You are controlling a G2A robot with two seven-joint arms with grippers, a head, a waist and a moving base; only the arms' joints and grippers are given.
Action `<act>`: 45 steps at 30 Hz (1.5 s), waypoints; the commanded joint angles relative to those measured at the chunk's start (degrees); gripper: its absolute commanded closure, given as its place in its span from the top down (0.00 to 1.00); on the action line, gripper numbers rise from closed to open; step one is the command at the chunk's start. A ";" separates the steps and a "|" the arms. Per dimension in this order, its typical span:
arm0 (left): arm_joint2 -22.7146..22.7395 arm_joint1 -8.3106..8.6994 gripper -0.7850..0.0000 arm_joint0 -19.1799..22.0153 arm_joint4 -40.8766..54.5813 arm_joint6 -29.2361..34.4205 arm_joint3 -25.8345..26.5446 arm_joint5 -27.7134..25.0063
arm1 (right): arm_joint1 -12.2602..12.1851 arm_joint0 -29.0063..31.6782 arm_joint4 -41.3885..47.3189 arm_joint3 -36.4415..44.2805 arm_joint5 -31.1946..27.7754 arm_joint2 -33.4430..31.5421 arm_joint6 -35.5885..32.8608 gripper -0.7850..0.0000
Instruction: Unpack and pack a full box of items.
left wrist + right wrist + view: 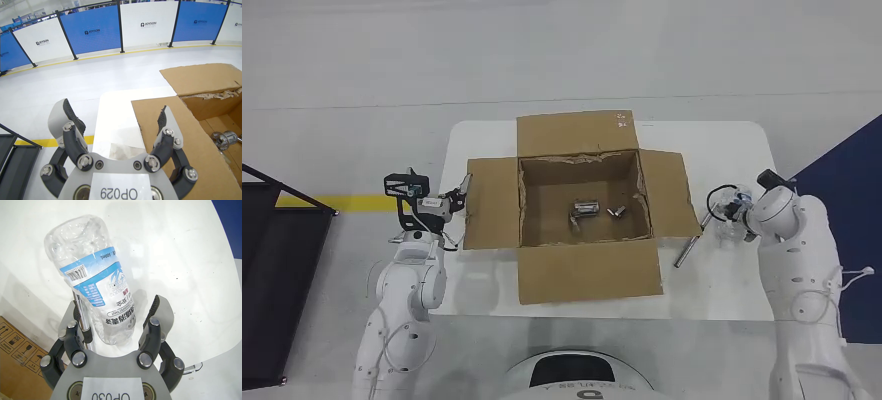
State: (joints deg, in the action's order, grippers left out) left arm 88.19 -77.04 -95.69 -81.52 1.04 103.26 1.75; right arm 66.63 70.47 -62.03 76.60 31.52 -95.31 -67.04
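Right hand [115, 300] is closest in the right wrist view. Fingers are apart, one either side of a crumpled clear bottle [88, 275] w/ blue-white label, and not clamped: a gap shows betw. the bottle and the one pad [150, 313] in plain sight. The bottle seems to lie on the white surface [179, 247], tho I can't be sure it rests fully. One metal rod [81, 311] runs along the other finger, touching or nearly touching the bottle. Corner of the box [17, 351] is near.

Left wrist view: left hand [115, 104] is wide apart, holding nothing, over the surface's left edge and just beside the box's left flap. Inside the box, a metal spool [224, 140] lies on the bottom.

Top view: the box stands open at mid-surface, w/ the spool + another small metal part [619, 211] inside. The rod is just beside the right flap, and the bottle is betw. the rod and the right edge.

Risks, as I judge:
- Closing now may pinch the rod along w/ the bottle, since it lies at that finger, giving a skewed grip or a dragged rod.
- The thin crushed plastic can buckle & slip.
- If nudged, the bottle may roll toward the right edge.
- If carried low, it may snag the right flap.
- The left hand could bump its flap & shift the box.
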 commanded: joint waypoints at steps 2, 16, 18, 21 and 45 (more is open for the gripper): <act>0.00 0.00 1.00 0.00 0.00 0.00 0.00 0.00 | 0.04 0.11 0.33 -0.05 -0.12 0.24 0.22 0.21; 0.00 0.00 1.00 0.00 0.00 0.00 0.00 0.00 | 0.36 5.11 9.99 4.13 4.07 -6.67 8.90 0.00; 0.00 0.00 1.00 0.00 0.00 0.00 0.00 0.00 | 0.67 6.68 14.93 6.32 4.71 -9.39 12.59 0.00; 0.00 0.00 1.00 0.00 0.00 0.00 0.00 0.00 | 1.47 10.39 24.08 11.76 3.95 -13.51 19.53 0.00; 0.00 0.00 1.00 0.00 0.00 0.00 0.00 0.00 | 2.97 21.82 24.73 49.97 -23.99 2.29 25.24 0.00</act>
State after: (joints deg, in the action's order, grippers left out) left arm 88.19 -77.04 -95.69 -81.52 1.04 103.26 1.75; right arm 69.70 93.91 -34.16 126.54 8.09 -96.27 -40.01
